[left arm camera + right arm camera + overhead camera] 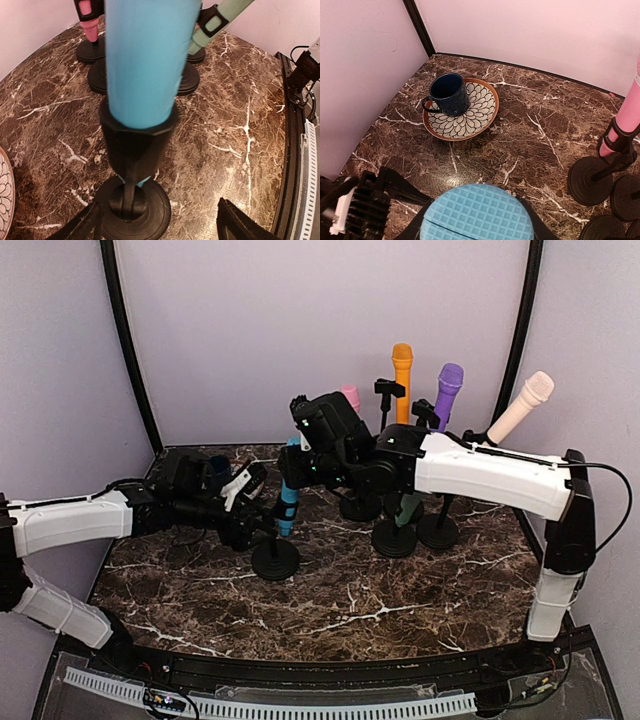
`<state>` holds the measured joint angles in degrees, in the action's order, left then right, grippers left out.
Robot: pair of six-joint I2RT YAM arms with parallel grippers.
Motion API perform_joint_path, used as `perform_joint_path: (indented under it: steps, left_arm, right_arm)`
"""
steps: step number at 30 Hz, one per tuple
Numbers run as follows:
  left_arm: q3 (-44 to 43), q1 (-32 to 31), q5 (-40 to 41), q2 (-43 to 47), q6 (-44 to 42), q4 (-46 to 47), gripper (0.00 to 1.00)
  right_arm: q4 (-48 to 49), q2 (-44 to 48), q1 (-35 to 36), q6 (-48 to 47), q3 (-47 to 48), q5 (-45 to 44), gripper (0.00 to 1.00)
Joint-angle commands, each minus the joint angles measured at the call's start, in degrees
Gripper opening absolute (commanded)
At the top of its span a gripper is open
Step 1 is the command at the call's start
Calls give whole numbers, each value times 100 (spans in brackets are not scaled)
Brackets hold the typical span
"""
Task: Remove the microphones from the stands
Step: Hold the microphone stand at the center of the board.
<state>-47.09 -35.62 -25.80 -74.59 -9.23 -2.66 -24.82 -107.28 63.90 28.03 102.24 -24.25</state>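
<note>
I'm looking down on a dark brown marble-pattern table (350, 610), with white veins running all across it. Pale lilac walls close it in on three sides: the back wall (320, 320), the left wall (60, 370) and the right wall (595, 350). A black post (130, 350) runs up from the table's back-left corner, and a second post (522, 330) rises at the back-right corner. Along the near edge there's a curved black rail (350, 665), and just in front of it a white slotted strip (300, 705). The light is soft and even. On the right wrist feed the glossy top shows a bright glare spot (454, 181), and the walls read pinker there.
</note>
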Motion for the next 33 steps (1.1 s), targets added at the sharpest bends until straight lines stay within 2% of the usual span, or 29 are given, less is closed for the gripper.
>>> perform_joint_path:
  steps: [1,4,11,18,23,28,30,33]
  left_arm:
    - [-169,-13,467,-23,147,138,80]
    - [-150,-10,460,-79,124,223,80]
    - [-335,-8,391,-403,-64,135,54]
    - [-327,-8,280,-399,-72,232,33]
    - [-273,-13,114,-281,-165,248,23]
    - [-284,-26,-63,-248,-191,239,6]
    - [-313,-62,-128,-254,-239,180,1]
    - [-288,-117,-245,-214,-370,130,0]
  right_arm:
    - [357,236,26,-42,-140,329,35]
    - [384,270,26,-89,-188,375,35]
    - [511,346,23,-138,-276,442,35]
    - [605,384,26,-54,-424,489,35]
    - [509,400,26,-37,-501,466,35]
    - [704,618,26,-19,-765,389,35]
    - [818,716,22,-48,-897,397,35]
    - [1009,856,2,-204,-1101,607,35]
